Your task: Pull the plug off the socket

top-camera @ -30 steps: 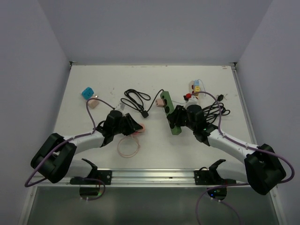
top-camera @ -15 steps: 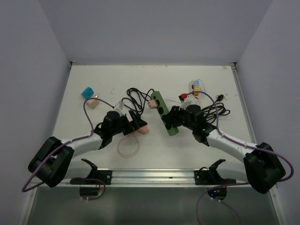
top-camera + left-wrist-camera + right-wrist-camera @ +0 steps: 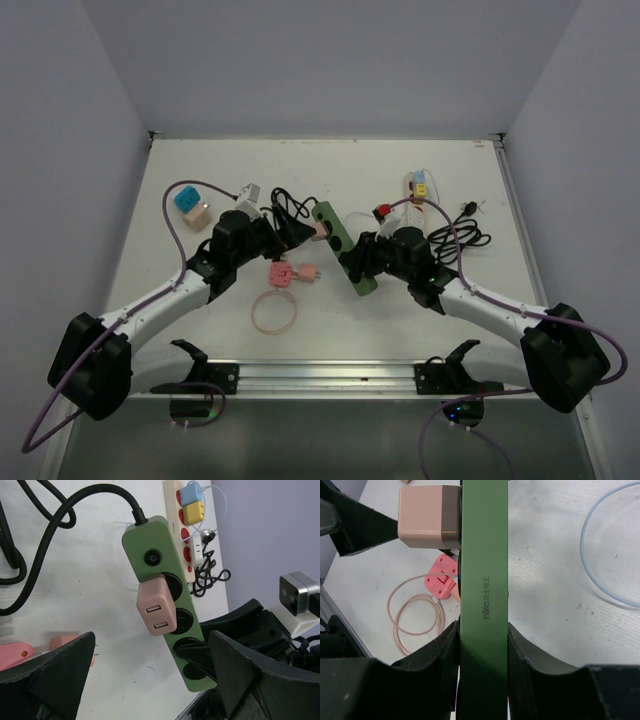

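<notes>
The right tool (image 3: 483, 647) is clenched across the near end of the green power strip (image 3: 483, 580). Farther along the strip, the pink plug (image 3: 155, 611) sits in the socket (image 3: 173, 584) just beside the power button (image 3: 151, 558). The left tool (image 3: 152, 655) is released wide, with one finger on each side of the plug, and neither finger touches it.
</notes>
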Tool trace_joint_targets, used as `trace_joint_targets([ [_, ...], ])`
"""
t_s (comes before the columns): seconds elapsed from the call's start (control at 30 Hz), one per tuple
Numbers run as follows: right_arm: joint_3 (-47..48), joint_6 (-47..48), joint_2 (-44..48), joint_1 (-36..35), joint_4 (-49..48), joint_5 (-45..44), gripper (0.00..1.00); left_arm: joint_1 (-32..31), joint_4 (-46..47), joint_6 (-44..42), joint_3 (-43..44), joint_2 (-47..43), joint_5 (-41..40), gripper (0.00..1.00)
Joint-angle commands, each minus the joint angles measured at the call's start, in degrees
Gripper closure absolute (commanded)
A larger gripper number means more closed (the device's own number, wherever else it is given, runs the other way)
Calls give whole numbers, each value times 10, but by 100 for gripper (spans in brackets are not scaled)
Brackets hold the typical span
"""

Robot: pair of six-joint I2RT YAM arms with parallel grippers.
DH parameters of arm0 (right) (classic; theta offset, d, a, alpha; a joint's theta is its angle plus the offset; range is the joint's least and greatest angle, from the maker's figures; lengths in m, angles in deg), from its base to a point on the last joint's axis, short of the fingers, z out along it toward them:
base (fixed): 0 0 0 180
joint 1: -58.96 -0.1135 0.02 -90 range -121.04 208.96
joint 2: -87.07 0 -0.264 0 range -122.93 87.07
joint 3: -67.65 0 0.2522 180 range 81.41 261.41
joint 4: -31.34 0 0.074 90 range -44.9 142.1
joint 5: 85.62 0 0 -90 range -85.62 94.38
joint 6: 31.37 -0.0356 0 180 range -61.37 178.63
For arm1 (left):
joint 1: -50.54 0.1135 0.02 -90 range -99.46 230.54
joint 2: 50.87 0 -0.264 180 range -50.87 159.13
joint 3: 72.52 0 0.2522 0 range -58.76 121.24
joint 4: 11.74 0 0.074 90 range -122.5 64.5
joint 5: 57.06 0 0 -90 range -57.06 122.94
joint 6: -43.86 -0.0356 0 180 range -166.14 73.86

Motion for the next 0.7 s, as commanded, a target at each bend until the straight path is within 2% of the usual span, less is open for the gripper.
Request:
trace_joint_targets([
  [0.0, 9, 16, 20, -13, -38, 14, 100, 4, -59, -7, 44, 31, -16, 0],
  [0.27, 16, 21, 15, -32, -41, 11, 100, 4, -47, 1, 53, 50, -23, 2],
  [0.37, 19, 19, 10, -42, -47, 4, 100, 4, -29, 15, 59, 64, -13, 6],
  [0.47, 21, 14, 6, -50, -53, -2, 100, 0, -5, 29, 59, 78, -6, 15],
  [0.6, 22, 11, -3, -61, -66, -9, 100, -4, 18, 45, 52, 88, -1, 34],
  [0.67, 22, 11, -7, -68, -68, -17, 100, -6, 24, 50, 48, 88, 2, 40],
])
